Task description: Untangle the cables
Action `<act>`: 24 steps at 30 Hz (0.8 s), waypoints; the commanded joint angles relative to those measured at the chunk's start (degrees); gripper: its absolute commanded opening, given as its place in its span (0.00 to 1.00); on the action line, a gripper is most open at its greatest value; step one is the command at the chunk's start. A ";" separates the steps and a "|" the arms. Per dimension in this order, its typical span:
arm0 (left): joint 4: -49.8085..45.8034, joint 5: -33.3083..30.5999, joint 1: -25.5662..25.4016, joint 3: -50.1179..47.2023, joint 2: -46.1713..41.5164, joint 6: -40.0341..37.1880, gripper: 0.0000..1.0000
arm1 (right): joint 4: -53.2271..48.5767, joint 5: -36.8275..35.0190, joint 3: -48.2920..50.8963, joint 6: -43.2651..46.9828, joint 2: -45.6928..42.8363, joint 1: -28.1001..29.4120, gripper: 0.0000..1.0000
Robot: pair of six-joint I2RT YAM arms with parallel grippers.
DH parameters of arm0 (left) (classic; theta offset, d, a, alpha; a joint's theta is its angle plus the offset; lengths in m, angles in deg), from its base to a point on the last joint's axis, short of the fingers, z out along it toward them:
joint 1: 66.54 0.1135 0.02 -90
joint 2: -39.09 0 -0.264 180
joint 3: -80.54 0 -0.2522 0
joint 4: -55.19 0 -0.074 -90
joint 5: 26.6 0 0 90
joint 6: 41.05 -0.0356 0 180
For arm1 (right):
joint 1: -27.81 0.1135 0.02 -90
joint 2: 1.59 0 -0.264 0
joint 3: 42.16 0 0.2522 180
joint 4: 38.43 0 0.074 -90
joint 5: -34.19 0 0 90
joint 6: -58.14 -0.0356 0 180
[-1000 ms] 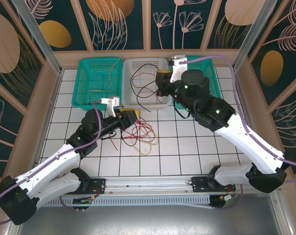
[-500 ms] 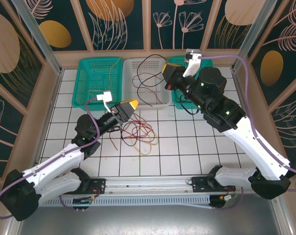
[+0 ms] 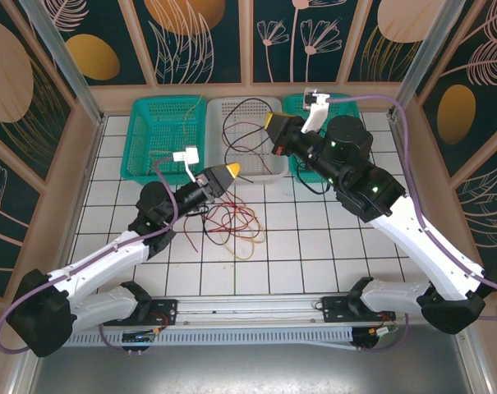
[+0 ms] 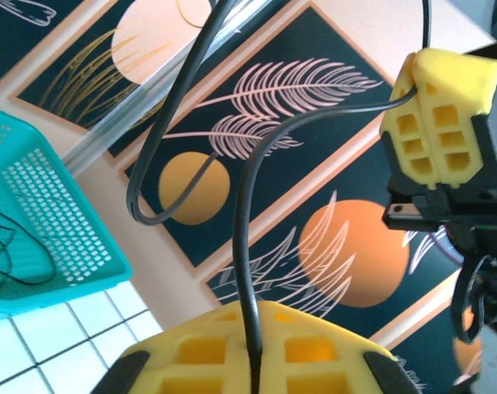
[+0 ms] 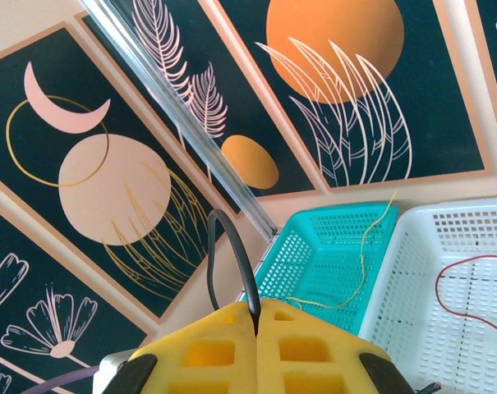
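My left gripper hovers above the tiled table, shut on a black cable that rises out of its yellow fingers. The cable arcs over to my right gripper, whose yellow pads are seen from the left wrist. My right gripper is also shut on the black cable, above the white basket. A tangle of red and pale yellow cables lies on the tiles below the left gripper.
The white basket holds a red cable. The left teal basket contains a pale yellow cable. Another teal basket sits behind the right arm. Patterned walls enclose the table.
My left gripper has closed on the black cable and shifted a little right. The right gripper stayed nearly in place with the cable.
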State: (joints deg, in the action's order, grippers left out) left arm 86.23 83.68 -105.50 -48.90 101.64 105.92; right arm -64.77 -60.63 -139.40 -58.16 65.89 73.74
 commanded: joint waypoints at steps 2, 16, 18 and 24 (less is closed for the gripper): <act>-11.14 -2.13 0.21 4.09 -1.83 -9.62 0.00 | -0.78 -0.83 -2.29 0.95 1.38 -0.74 0.00; -42.03 -2.05 -3.30 14.60 0.42 -36.76 0.00 | -11.40 0.58 -13.07 4.60 9.47 -0.67 0.00; -47.06 -3.37 -5.80 17.52 3.24 -41.18 0.00 | -11.89 0.92 -13.95 4.51 10.27 -0.45 0.00; -50.74 -4.35 -8.05 20.04 7.61 -44.72 0.00 | -13.06 1.35 -16.30 4.42 12.26 0.86 0.00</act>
State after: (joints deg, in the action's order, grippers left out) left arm 41.42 80.40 -113.09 -31.26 108.19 65.99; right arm -77.71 -59.86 -153.11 -54.69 77.50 73.72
